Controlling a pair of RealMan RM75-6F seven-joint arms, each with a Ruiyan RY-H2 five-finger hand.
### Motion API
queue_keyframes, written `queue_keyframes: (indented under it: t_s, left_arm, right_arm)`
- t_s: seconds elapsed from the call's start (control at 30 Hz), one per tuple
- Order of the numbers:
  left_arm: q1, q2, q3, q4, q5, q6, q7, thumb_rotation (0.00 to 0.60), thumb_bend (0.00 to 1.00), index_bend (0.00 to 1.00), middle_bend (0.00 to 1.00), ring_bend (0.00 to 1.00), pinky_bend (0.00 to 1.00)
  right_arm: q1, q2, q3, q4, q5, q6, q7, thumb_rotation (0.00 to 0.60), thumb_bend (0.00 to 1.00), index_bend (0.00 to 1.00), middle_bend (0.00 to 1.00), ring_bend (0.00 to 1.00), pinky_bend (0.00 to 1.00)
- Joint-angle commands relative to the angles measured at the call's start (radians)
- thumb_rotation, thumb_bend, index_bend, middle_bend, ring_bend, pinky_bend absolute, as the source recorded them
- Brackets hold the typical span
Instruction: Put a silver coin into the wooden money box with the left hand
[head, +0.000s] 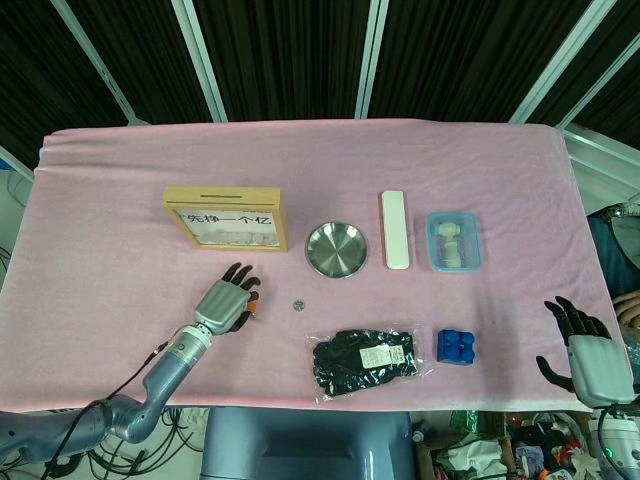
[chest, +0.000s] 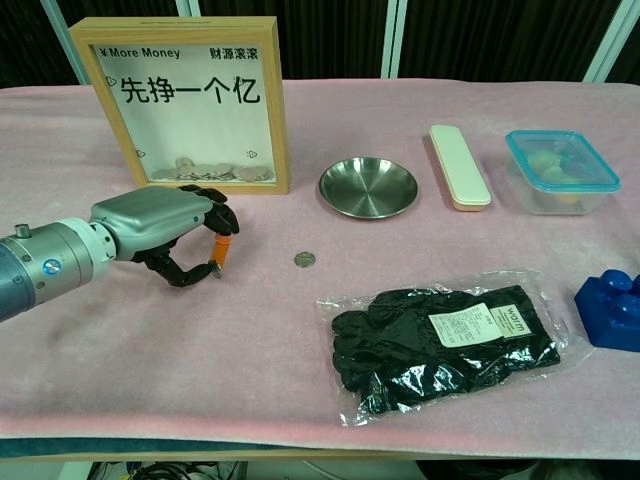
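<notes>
Pinching between thumb and an orange-tipped finger is being done by the left hand (chest: 170, 232), and something small looks held at the fingertips (chest: 214, 262), probably a coin, though it's too tiny to be sure. A silver coin (chest: 304, 259) is lying on the cloth just right of that hand, in front of the wooden money box (chest: 186, 100). For the lift, the pinch should be kept snug and the coin turned edge-on toward the slot on the box's top. The right hand (head: 590, 352) is being held far right of the box, fingers spread, holding nothing.
</notes>
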Motion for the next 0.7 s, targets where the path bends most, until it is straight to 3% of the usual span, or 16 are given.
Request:
queue_keyframes:
  t_s: [0.03,0.7]
  left_arm:
    - [0.000,-0.003,-0.001,0.003,0.001,0.003,-0.002,0.600,0.46,0.62,0.21,0.00,0.00]
    - [0.005,0.007,0.000,-0.020,0.021,0.029,-0.004,0.600,0.46,0.65,0.23,0.00,0.00]
  right_arm:
    - [0.000,0.000,0.000,0.000,0.000,0.000,0.000,0.600,0.23,0.14,0.07,0.17,0.18]
    - [0.000,0.000,-0.001,-0.002,-0.001,0.000,0.001,0.600,0.23,0.14,0.07,0.17,0.18]
